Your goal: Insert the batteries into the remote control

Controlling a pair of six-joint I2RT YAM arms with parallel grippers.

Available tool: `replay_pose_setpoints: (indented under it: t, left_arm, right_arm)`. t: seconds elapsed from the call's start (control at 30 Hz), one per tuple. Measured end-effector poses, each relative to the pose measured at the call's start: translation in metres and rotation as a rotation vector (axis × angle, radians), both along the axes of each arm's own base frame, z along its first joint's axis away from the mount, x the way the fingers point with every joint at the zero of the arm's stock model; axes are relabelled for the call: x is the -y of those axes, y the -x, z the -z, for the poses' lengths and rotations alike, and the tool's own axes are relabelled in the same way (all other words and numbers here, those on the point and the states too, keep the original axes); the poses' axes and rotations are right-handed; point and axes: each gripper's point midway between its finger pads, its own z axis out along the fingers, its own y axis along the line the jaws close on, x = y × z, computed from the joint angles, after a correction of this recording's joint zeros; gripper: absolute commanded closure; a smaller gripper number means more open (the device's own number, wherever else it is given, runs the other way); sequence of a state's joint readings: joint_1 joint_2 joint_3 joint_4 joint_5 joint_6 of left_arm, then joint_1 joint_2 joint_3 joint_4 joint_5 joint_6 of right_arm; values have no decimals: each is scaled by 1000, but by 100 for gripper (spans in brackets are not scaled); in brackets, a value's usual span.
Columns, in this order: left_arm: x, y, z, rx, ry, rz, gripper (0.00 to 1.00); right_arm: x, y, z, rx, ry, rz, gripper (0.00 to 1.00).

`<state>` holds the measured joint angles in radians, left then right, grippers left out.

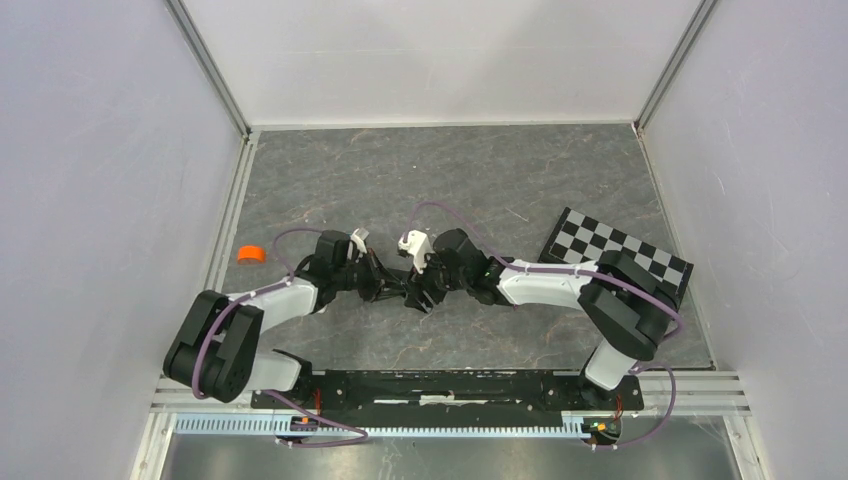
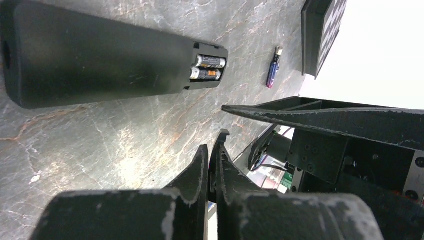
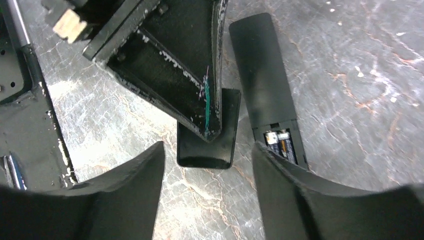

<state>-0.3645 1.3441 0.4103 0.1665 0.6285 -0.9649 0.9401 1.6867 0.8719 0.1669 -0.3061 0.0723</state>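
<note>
remote control (image 3: pixel 260 65): battery end behind right pincer (image 3: pixel 207 147) | black cover (image 3: pixel 197 152): top hidden behind left pincer (image 3: pixel 211 131)

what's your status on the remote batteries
Left gripper shut, right gripper open. Two cells seated in remote, spare battery lying loose beyond it. Cover off, beside remote at left tip.

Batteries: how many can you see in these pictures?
3. One battery and a second battery lie side by side in the remote's open compartment; a bluish-purple loose battery lies on the table near the checkerboard. More could be hidden.
</note>
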Motion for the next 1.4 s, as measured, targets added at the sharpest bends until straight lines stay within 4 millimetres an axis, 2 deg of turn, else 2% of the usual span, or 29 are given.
replay_pose_setpoints:
  t: [0.1,0.2,0.37,0.47,0.57,0.67,0.83,1.0,1.1,1.23,1.4]
  left_arm:
    - [1,-6,-9,-15,-3,-4,98]
    - [1,-15,-26,-18,-5,-14,98]
    - [-1,-32,-62,-5,21,-60,98]
    - [-5,-37,-74,-42,39,-108,98]
    - [-9,-37,-84,-110,57,-154,98]
    - [-8,-38,-97,-167,87,-176,98]
    - [-4,-33,-125,-223,159,-191,97]
    - [-2,-23,-142,-267,213,-196,97]
    - [-1,-18,-148,-296,234,-195,97]
    - [0,-15,-151,-317,249,-199,98]
    - [0,-12,-154,-326,258,-190,98]
  right_arm:
    - [6,-3,-8,50,0,2,20]
    - [12,-9,-32,148,-20,4,13]
    - [26,-19,-91,358,-92,15,14]
    - [35,-24,-125,481,-135,29,14]
    - [43,-27,-147,582,-167,44,15]
    - [49,-24,-160,672,-212,34,18]
    - [57,-6,-169,842,-303,-52,24]
    - [46,8,-174,977,-336,-188,29]
    - [37,15,-177,1034,-349,-241,39]
    - [25,19,-170,1086,-322,-301,54]
    - [16,18,-166,1133,-290,-342,67]
